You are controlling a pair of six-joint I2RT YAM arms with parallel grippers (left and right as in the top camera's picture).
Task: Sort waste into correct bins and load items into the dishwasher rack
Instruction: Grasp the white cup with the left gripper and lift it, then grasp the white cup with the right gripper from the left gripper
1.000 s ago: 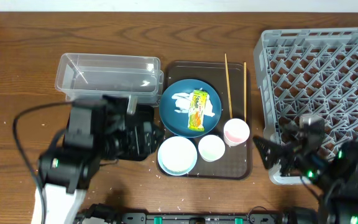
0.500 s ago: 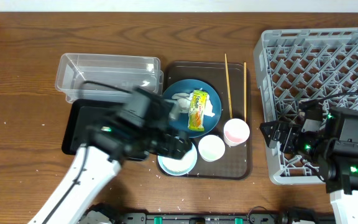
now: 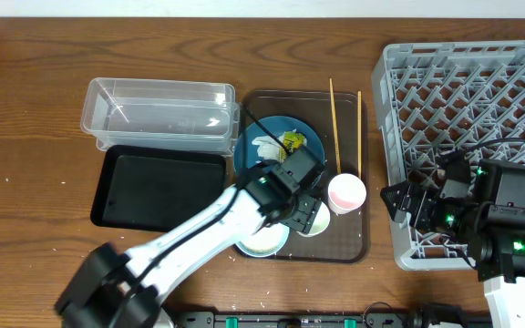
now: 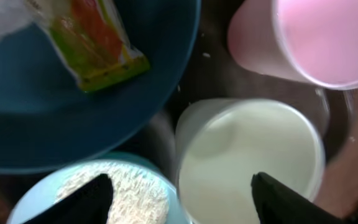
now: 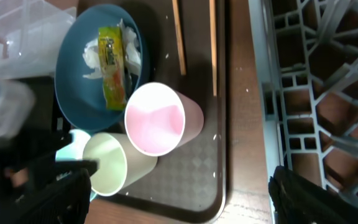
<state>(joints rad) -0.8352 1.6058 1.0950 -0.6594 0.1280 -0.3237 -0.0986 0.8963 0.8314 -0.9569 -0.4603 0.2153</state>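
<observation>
My left gripper [image 3: 303,202] is open and hangs low over the brown serving tray [image 3: 344,244]. In the left wrist view its fingers [image 4: 185,202] straddle the white cup's left wall, with one finger over the rice in the pale-blue-rimmed bowl [image 4: 123,193]. The pink cup [image 3: 346,193] stands to the right. The blue plate [image 3: 253,169] holds the yellow-green wrapper [image 3: 292,141] and white tissue [image 3: 267,146]. Two chopsticks [image 3: 334,123] lie on the tray's right side. My right gripper [image 3: 397,202] is open and empty by the left edge of the grey rack [image 3: 481,109].
The clear tub [image 3: 158,109] sits at the back left with the glossy black tray [image 3: 158,187] in front of it. Loose rice grains speckle the wooden table near the front. In the right wrist view the rack wall [image 5: 316,93] is close on the right.
My left arm has swung right, from over the black tray to over the cups and bowl on the brown tray. My right gripper has edged slightly forward and stays open.
</observation>
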